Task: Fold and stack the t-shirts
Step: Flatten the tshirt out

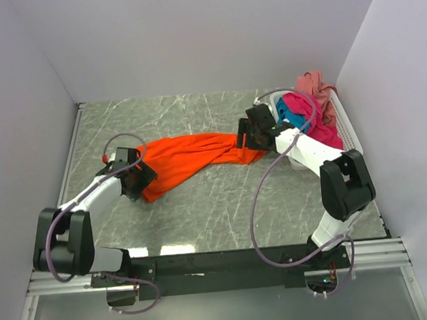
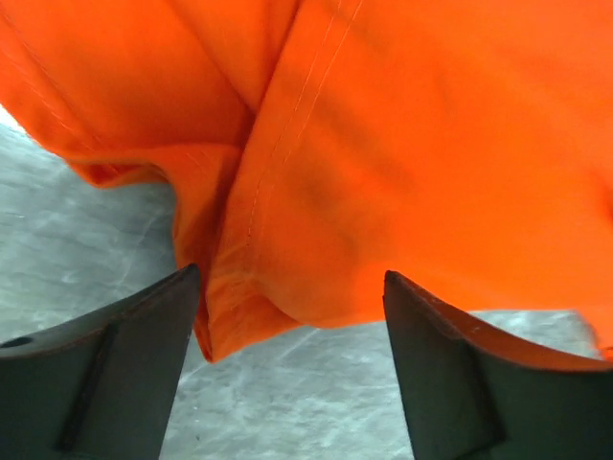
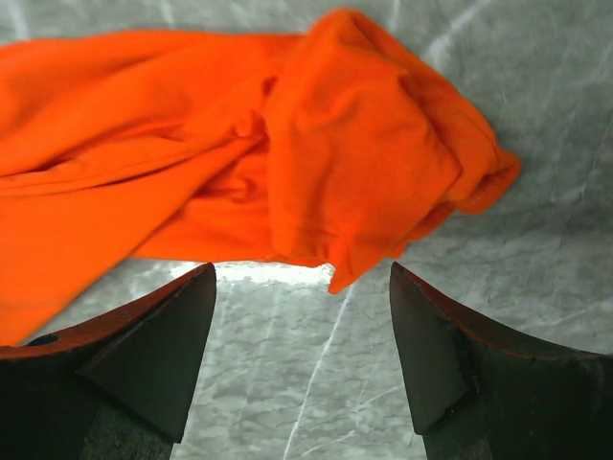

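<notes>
Three shirts fill the white basket (image 1: pixel 349 132) at the upper right of the overhead view: a magenta shirt (image 1: pixel 315 120) bulges over its near side, a teal shirt (image 1: pixel 285 111) bunches at its left, and a dusty pink shirt (image 1: pixel 314 83) is heaped at the far end. We see the orange shirt (image 1: pixel 188 158) outside it, a rumpled band across the middle of the table (image 1: pixel 203 219). The left gripper (image 1: pixel 136 181) is spread wide at the band's lower left end, a seamed fold showing between its fingers, unpinched. The right gripper (image 1: pixel 242 136), also spread, sits just beside the bunched right end and holds nothing.

Low, outstretched — left hand (image 1: pixel 139 181) and right hand (image 1: pixel 242 136) both gaping wide.
</notes>
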Robot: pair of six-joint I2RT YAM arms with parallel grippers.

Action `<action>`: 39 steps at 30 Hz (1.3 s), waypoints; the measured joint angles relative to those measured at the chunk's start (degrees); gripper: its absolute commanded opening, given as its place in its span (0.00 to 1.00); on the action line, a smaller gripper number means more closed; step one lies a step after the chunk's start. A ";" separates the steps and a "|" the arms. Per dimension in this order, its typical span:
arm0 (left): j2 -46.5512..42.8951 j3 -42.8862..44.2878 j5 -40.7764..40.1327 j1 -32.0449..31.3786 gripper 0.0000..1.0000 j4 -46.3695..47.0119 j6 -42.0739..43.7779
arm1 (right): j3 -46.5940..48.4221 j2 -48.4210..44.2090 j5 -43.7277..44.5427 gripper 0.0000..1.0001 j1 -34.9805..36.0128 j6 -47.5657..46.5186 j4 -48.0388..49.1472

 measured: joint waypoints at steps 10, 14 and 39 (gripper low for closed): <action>7.28 1.73 0.39 -1.99 0.01 0.02 0.52 | -0.02 3.69 1.77 0.77 0.00 2.51 -0.79; 6.23 1.73 0.28 -1.99 0.01 -0.07 1.01 | 0.50 7.56 2.78 0.75 0.00 3.39 -1.36; -18.45 24.55 -14.40 -3.10 0.01 -10.29 -1.14 | 1.49 -22.84 5.62 0.00 2.75 2.01 -4.11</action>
